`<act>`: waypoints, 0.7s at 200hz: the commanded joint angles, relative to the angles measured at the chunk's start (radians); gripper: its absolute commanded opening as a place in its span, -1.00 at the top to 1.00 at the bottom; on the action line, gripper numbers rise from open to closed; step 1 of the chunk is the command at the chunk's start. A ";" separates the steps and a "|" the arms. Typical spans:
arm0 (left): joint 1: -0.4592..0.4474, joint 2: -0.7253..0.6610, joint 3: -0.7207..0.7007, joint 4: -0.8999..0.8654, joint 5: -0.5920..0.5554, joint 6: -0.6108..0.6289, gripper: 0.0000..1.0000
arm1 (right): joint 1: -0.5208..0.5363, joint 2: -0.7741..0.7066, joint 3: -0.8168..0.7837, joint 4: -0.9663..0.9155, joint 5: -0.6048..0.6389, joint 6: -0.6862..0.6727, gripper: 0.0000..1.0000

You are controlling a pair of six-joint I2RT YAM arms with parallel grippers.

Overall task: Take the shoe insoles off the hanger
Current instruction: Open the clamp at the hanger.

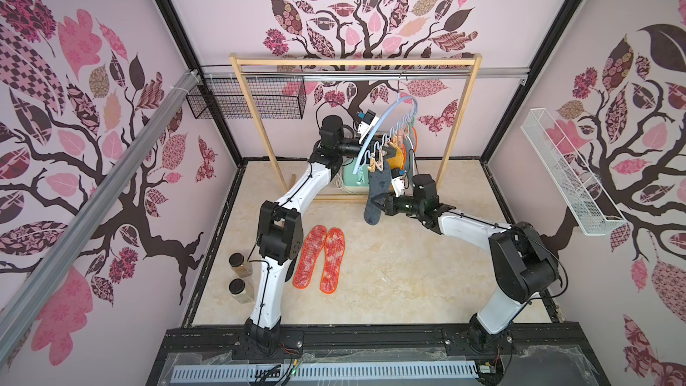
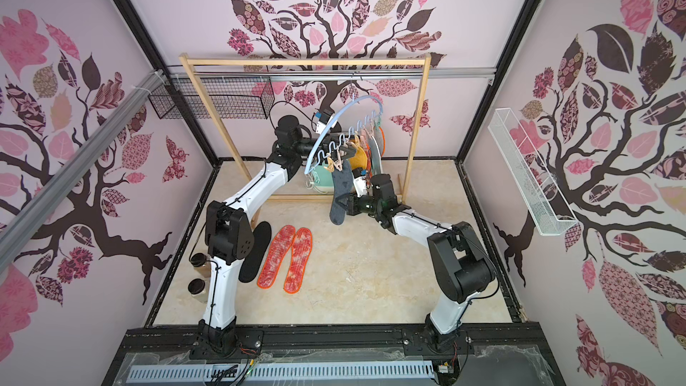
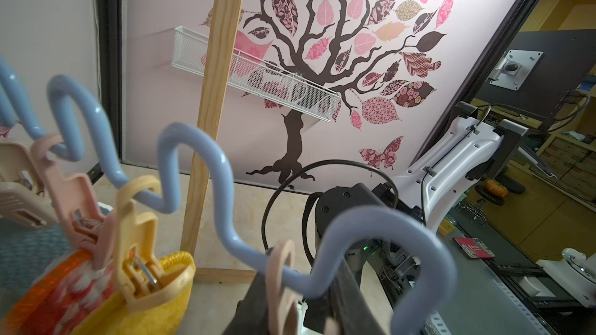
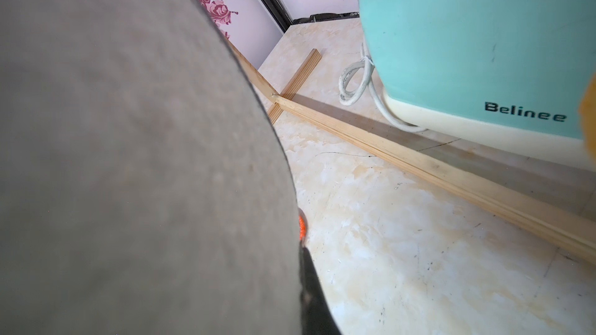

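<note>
Right gripper (image 1: 378, 205) is clamped tight on the side edge of the dark grey felt insole (image 1: 379, 181), and that pad fills the right wrist view beside its dark finger (image 4: 311, 291). Above those fingers the insole's top runs up to a beige plastic clothespin (image 3: 279, 310). The left gripper (image 1: 384, 153) has a finger either side of that pin, but I can't tell whether it's squeezing.

The pin rides the wavy bar of the pale blue plastic hanger (image 3: 190, 132). Further along the bar from the left fingers, all clipped: a mustard yellow insole (image 3: 167, 304), a red-white mottled insole with orange edging (image 3: 64, 291) and a pale blue-grey pad (image 3: 29, 252).

Down on the floor, well below both grippers, lie a red-white orange-edged pair (image 1: 311, 258) and a black insole (image 2: 254, 252). I make that three off and the grey one mid-release, with the rest of the row to go.
</note>
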 commanded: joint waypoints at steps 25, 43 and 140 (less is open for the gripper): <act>0.003 -0.003 -0.014 0.006 -0.018 0.019 0.87 | 0.000 0.016 -0.018 0.039 -0.018 0.071 0.88; 0.005 -0.007 -0.015 0.003 -0.020 0.020 0.88 | 0.001 0.006 -0.057 0.065 -0.022 0.116 0.89; 0.017 -0.026 -0.033 -0.030 -0.037 0.050 0.90 | 0.060 -0.133 -0.273 0.049 -0.042 0.312 0.95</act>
